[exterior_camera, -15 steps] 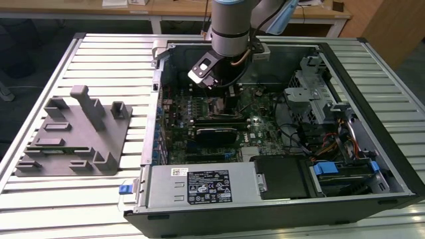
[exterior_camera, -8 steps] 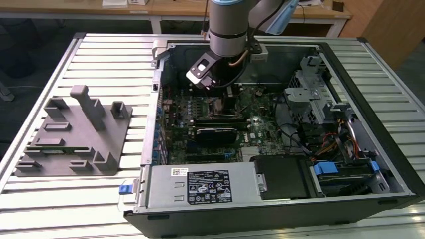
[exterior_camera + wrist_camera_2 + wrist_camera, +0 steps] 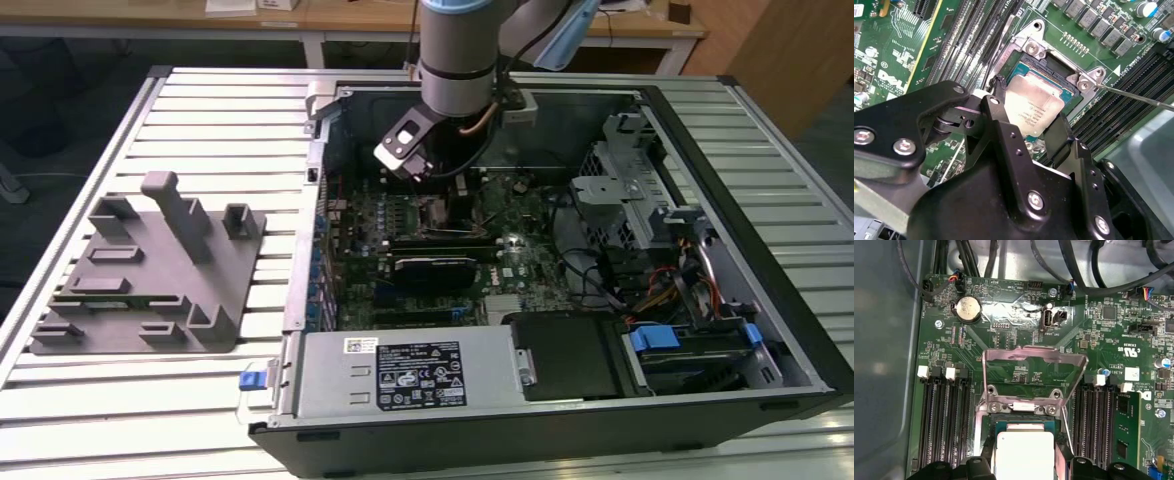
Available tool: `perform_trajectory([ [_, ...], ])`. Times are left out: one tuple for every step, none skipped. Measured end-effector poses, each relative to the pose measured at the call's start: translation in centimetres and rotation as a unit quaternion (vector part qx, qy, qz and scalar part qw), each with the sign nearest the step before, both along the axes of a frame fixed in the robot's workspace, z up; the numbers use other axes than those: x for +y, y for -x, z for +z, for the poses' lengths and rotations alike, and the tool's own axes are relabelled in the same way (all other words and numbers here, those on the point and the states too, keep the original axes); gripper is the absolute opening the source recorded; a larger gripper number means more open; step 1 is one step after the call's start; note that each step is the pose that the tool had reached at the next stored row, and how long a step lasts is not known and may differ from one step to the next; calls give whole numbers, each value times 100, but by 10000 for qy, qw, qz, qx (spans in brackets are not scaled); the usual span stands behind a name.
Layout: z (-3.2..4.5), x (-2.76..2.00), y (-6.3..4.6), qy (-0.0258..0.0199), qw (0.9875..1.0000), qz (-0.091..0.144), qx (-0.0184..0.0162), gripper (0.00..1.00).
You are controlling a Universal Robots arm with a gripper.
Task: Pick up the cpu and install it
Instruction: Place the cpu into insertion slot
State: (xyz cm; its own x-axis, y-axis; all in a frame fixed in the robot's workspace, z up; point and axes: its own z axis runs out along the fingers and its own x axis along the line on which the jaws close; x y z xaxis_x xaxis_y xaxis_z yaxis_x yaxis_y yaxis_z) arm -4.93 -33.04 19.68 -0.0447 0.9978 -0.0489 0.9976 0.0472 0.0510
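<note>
CPU, silver face up, is pinched between the two black fingers of the gripper. It sits squarely over the open socket in the far half of the motherboard. The retention frame stands upright just beyond. Whether the chip is seated cannot be told.

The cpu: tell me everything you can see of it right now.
The cpu is a flat square chip with a silvery metal top bearing faint print and a thin green rim. It lies roughly level at the open socket, whose load plate stands raised. The gripper clamps two opposite edges.
</note>
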Motion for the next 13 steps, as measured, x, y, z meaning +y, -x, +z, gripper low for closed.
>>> perform_trajectory([
  [-5,2,0,0,10000,0,0,55],
  [-8,2,0,1,10000,-1,1,55],
  [-10,1,1,1,10000,-8,1,55],
  [-14,2,0,0,10000,-23,0,55],
  [-17,2,1,1,10000,-41,1,55],
  [-20,2,1,1,10000,-55,1,55],
  [-22,2,1,0,10000,-67,1,55],
  [-25,2,2,0,10000,-70,1,55],
  [-29,3,4,0,10000,-71,1,55],
  [-33,3,4,0,10000,-70,1,55],
  [-36,3,5,0,10000,-70,2,55],
  [-40,3,5,0,10000,-70,2,55],
  [-43,3,6,0,10000,-70,2,55],
])
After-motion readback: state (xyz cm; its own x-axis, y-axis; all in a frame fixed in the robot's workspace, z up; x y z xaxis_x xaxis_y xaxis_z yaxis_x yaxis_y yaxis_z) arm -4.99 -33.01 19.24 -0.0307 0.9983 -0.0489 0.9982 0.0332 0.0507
